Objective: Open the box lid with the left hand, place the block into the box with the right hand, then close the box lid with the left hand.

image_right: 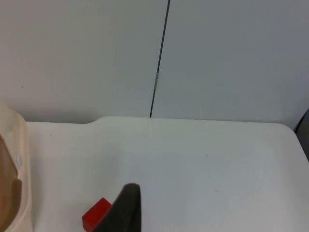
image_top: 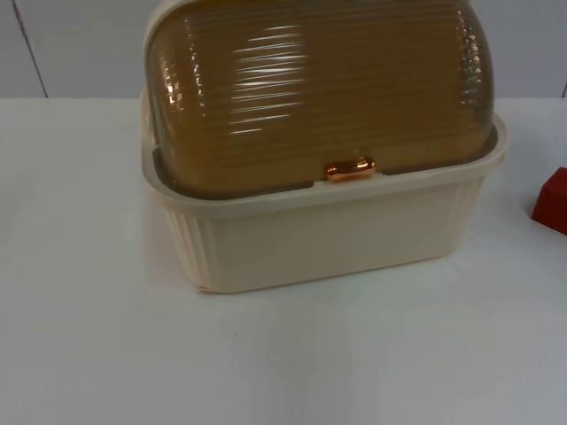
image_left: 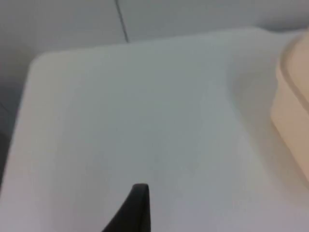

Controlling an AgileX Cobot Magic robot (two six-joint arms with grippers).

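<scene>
A cream ribbed box [image_top: 337,235] stands at the middle of the table in the top view. Its amber ribbed dome lid [image_top: 319,88] is down, with the copper handle [image_top: 350,169] resting at the front rim. A red block [image_top: 552,201] lies on the table to the box's right. My left gripper [image_left: 137,210] hovers above bare table, off to one side of the box [image_left: 292,106] and apart from it. My right gripper [image_right: 126,210] hangs above the table close to the red block [image_right: 96,216], with the box's end [image_right: 17,164] further off.
The white table [image_top: 283,354] runs to the grey partition wall [image_right: 159,53], whose dark seam [image_right: 160,58] stands behind the table. A rounded table corner [image_left: 41,60] and its edge show in the left wrist view.
</scene>
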